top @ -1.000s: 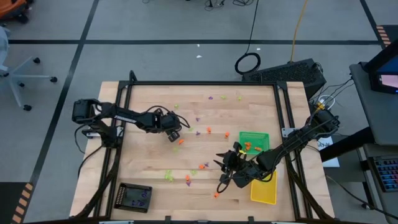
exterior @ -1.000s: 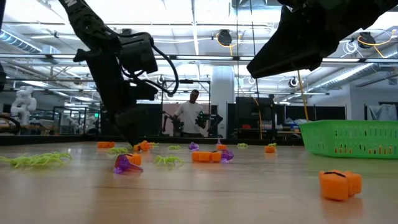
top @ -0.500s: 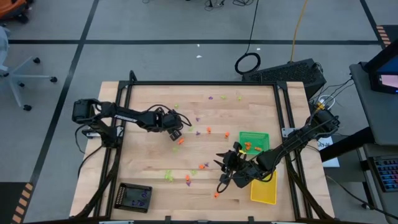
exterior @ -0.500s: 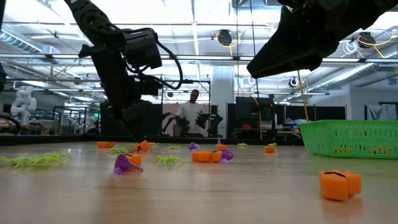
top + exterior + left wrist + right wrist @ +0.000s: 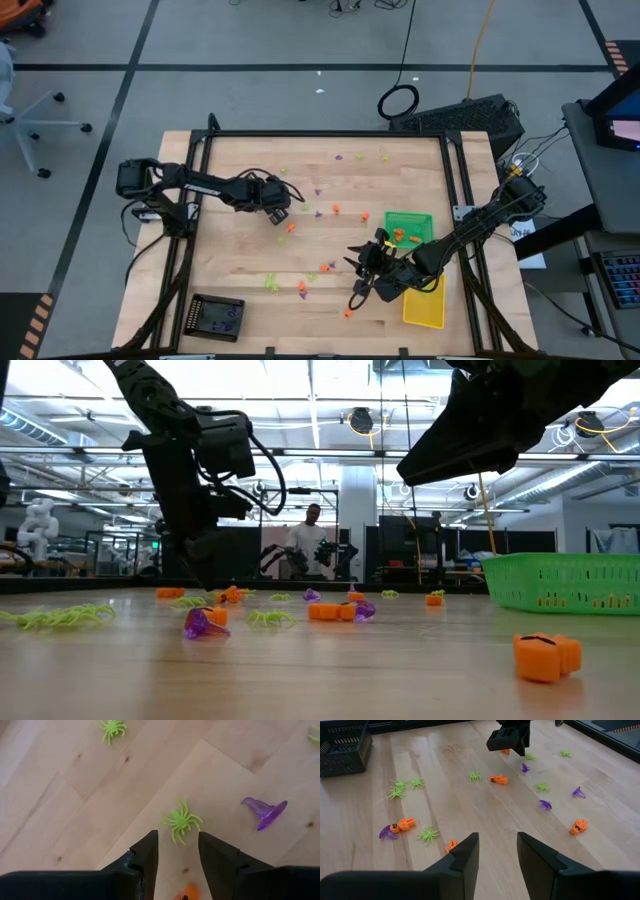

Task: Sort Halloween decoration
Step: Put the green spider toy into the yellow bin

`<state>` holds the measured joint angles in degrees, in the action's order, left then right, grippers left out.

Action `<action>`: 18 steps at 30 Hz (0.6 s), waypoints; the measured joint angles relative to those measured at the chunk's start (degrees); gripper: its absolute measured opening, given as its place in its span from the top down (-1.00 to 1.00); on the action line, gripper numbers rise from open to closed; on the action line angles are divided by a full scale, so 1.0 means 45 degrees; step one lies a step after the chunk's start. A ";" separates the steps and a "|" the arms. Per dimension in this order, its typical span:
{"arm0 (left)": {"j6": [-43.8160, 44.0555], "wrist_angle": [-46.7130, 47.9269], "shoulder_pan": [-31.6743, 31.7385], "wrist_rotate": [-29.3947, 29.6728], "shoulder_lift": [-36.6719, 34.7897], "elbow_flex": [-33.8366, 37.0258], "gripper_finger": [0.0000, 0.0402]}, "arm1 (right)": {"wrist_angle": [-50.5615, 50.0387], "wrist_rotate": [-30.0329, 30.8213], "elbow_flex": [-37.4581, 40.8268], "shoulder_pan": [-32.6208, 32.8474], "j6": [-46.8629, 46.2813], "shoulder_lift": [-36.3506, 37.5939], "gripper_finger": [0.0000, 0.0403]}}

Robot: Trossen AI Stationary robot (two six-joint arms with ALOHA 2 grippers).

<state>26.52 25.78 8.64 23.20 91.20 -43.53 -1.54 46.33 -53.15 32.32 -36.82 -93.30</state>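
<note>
Clearly, we have little room for error with trinkets this small. Our left gripper (image 5: 177, 865) hangs low over the pale wooden table (image 5: 240, 270), its 2 dark fingers parted by a narrow gap and gripping nothing. Just ahead of the tips lies a lime-green plastic spider (image 5: 180, 819), and a small orange plastic piece (image 5: 187, 894) sits between the fingers near their base. A purple plastic witch hat (image 5: 265, 810) lies off to the side. If we descend here, we judge the fingers could straddle the wrong piece, or a fingertip could land on a spider leg and flick the toy away, since it looks light and springy.

Our right gripper (image 5: 497, 855) waits near the green mesh basket (image 5: 410, 220), which already contains a few orange pieces, beside a yellow rectangular tray (image 5: 425, 308); its fingers stand narrowly apart and hold nothing either. A black rectangular tray (image 5: 216, 317) sits at the near left corner.

The rest of the decoration lies scattered across the near, middle and far parts of the table. With pieces close together, we think a closing grip might trap 2 colours at once and spoil the sort.
</note>
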 joint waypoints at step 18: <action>-0.0320 -0.0332 -0.0058 0.0371 -0.0005 0.0000 0.31 | 0.0005 -0.0012 0.0000 0.0000 -0.0010 0.0000 0.41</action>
<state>25.08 24.29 8.38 24.87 91.18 -43.53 -1.52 46.27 -53.15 32.32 -36.86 -93.30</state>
